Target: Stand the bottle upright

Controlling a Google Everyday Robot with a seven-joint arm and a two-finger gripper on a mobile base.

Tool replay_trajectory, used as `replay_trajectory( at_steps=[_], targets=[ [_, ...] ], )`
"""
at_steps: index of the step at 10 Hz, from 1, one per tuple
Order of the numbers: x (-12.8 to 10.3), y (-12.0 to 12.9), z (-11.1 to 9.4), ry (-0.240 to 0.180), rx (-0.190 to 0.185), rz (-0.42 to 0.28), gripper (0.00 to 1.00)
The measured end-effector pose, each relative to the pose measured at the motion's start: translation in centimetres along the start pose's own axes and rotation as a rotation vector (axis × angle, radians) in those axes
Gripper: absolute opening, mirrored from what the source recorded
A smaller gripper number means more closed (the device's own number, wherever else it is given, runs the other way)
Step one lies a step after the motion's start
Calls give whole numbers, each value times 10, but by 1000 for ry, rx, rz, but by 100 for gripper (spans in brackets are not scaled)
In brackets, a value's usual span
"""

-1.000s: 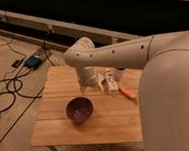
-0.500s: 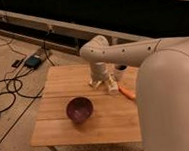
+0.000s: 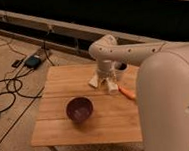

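Tool (image 3: 107,82) low over counter (image 3: 64,85), bottle (image 3: 112,90) right under it. Grip state: can't tell. Upright unconfirmed; I'd judge standing and release remain.

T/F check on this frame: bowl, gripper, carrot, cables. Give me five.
1. The bowl sits on the table. True.
2. The gripper hangs over the bowl. False: it is low at the table's far side, apart from the bowl.
3. The carrot lies on the table beside the gripper. True.
4. The bowl is orange. False: it is purple.
5. The cables lie on the table. False: they are on the floor.
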Motion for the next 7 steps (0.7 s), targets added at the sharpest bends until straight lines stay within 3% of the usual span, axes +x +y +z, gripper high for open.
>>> replay_trajectory(
  at_steps=[7],
  targets=[
    [-30, -26, 31, 29, -6, 22, 65]
  ],
)
